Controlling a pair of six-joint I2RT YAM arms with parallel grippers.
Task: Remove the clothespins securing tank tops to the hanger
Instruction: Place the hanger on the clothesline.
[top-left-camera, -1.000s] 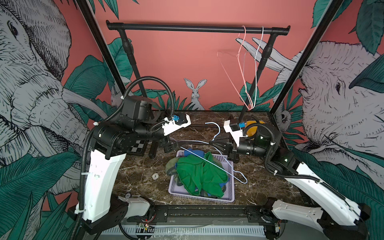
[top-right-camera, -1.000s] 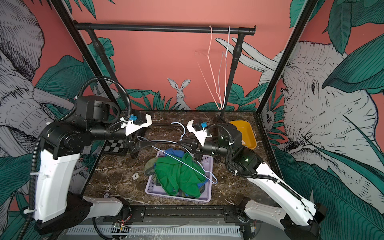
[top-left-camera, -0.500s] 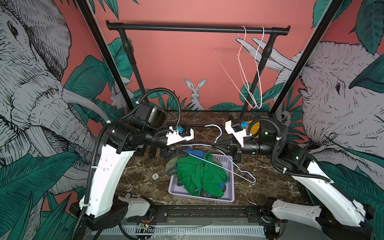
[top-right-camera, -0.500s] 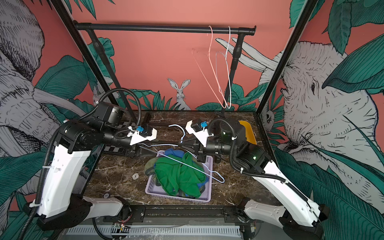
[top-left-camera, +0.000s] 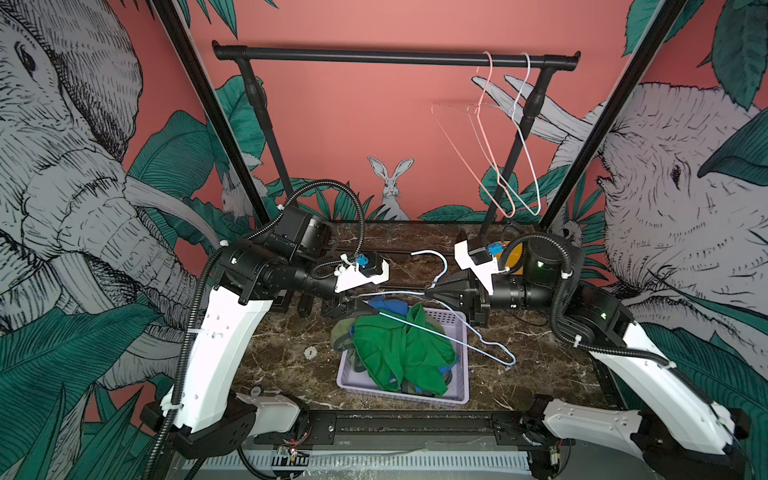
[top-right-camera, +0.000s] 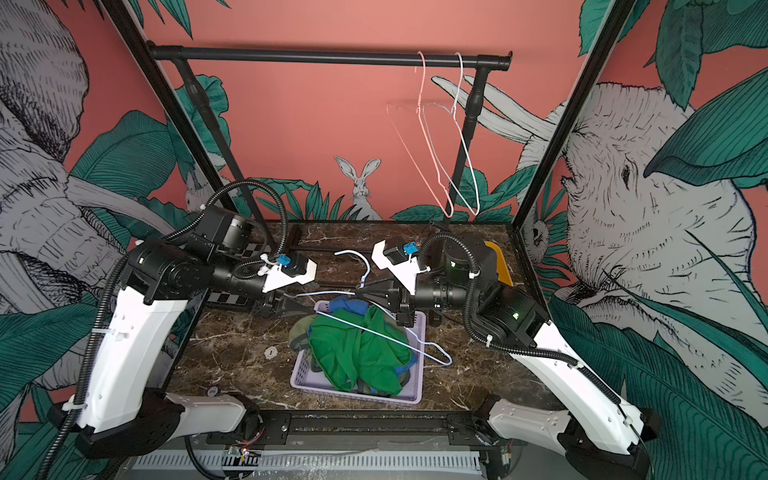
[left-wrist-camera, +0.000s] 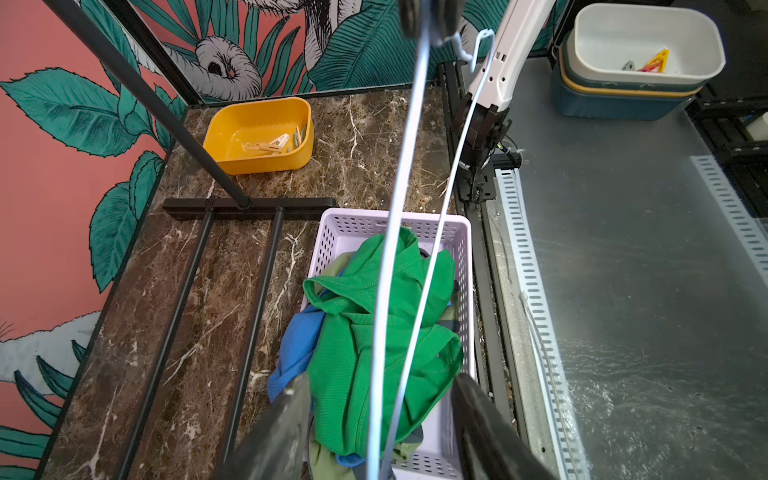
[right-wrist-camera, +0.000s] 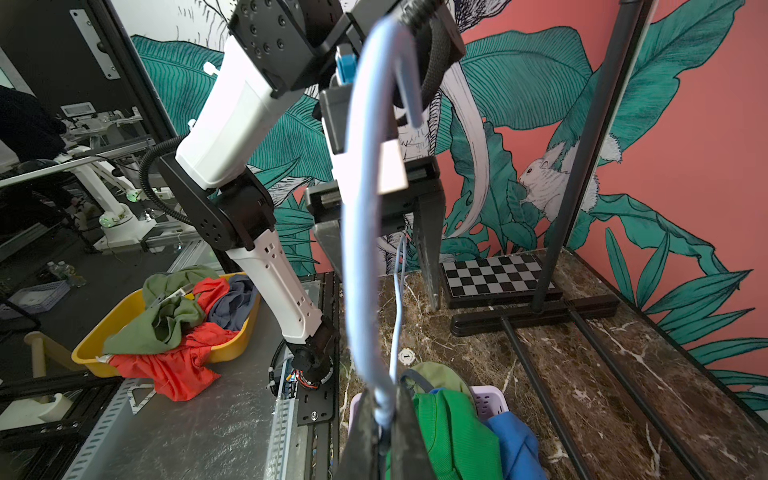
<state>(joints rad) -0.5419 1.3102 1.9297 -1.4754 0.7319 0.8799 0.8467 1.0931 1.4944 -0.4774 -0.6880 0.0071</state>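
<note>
Tank tops (top-left-camera: 395, 353) heaped in basket (top-left-camera: 415, 398), green uppermost

Tank tops (left-wrist-camera: 345, 353) lie in basket (left-wrist-camera: 345, 224), beneath hanger (left-wrist-camera: 397, 208).

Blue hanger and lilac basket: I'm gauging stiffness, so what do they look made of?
Blue hanger: probably thin wire with a smooth pale-blue coating, slender with tight bends. Lilac basket: likely moulded matte plastic, judging by its perforated walls.

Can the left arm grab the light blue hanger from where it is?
Probably yes. The left gripper is open, and the hanger runs right between its jaws with nothing in the way. The right gripper is shut on the hanger near its hook.
</note>
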